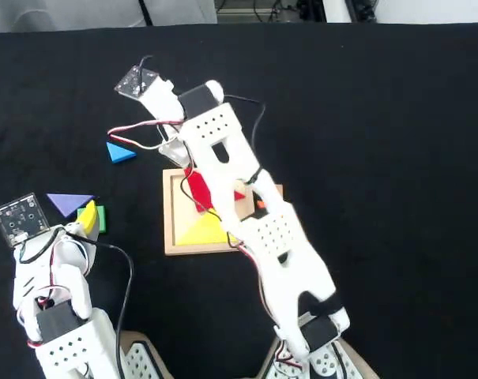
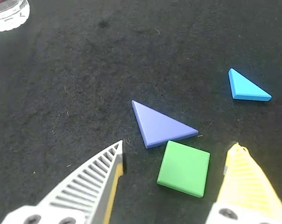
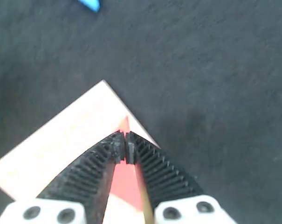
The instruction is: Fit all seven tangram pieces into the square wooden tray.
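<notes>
Tangram pieces are split between the wooden tray (image 1: 193, 249) and the black cloth (image 1: 381, 158), so the job looks roughly half done. Inside the tray a red piece (image 1: 197, 189) sits toward the far left corner, a yellow piece (image 1: 205, 231) lies along the near edge, and a small bit of an orange piece (image 1: 260, 204) peeks out on the right side. The right arm (image 1: 223, 150) stretches across the tray and covers much of it, so I cannot tell what else may already be seated beneath it. Three pieces are plainly left outside, all to the left of the tray: a blue triangle (image 1: 120, 152) by itself near the tray's far left corner, and closer to the robot a purple triangle (image 1: 68, 203) with a green square (image 1: 101, 219) just beside it, almost touching. The right gripper (image 3: 126, 140) hangs over the tray's corner with its jaws closed tip to tip above the red piece; whether it pinches that piece or only rests against it I cannot tell, and it looks as if the red piece is being settled into the corner. The left gripper (image 2: 178, 147) hovers low over the green square with its jaws spread wide and nothing held, so the square seems the likely next pick.
</notes>
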### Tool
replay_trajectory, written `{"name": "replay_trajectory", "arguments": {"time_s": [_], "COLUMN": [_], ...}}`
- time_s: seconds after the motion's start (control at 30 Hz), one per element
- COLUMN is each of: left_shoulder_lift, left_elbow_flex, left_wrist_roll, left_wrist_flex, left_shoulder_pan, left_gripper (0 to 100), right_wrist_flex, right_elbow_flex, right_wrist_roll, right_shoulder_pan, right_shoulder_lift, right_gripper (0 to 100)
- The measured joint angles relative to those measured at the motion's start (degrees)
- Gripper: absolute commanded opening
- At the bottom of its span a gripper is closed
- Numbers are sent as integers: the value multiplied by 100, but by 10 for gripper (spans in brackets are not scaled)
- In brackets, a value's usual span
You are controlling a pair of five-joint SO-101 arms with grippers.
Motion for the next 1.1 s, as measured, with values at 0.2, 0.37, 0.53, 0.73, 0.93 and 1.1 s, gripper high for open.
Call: {"name": "replay_trajectory", "arguments": {"time_s": [0.2,0.37,0.53,0.73,0.93,1.1], "left_shoulder_lift": [0,0,0,0,0,0], "left_elbow_flex": [0,0,0,0,0,0], "left_wrist_roll": [0,0,0,0,0,0], "left_wrist_flex": [-9,-9,-9,-9,-9,-9], "left_shoulder_pan": [0,0,0,0,0,0], "left_gripper": [338,338,338,338,338,338], "right_wrist_flex": [-26,-334,-730,-659,-527,-782], "right_elbow_flex": [2514,3604,4105,4193,4448,4712], "right_wrist_roll": [202,202,202,-782,-202,-44], "right_shoulder_pan": [26,114,123,9,-501,-580], "right_shoulder_lift": [-1908,-2866,-2936,-2576,-2259,-2259], "right_gripper": [15,15,60,249,245,270]}}
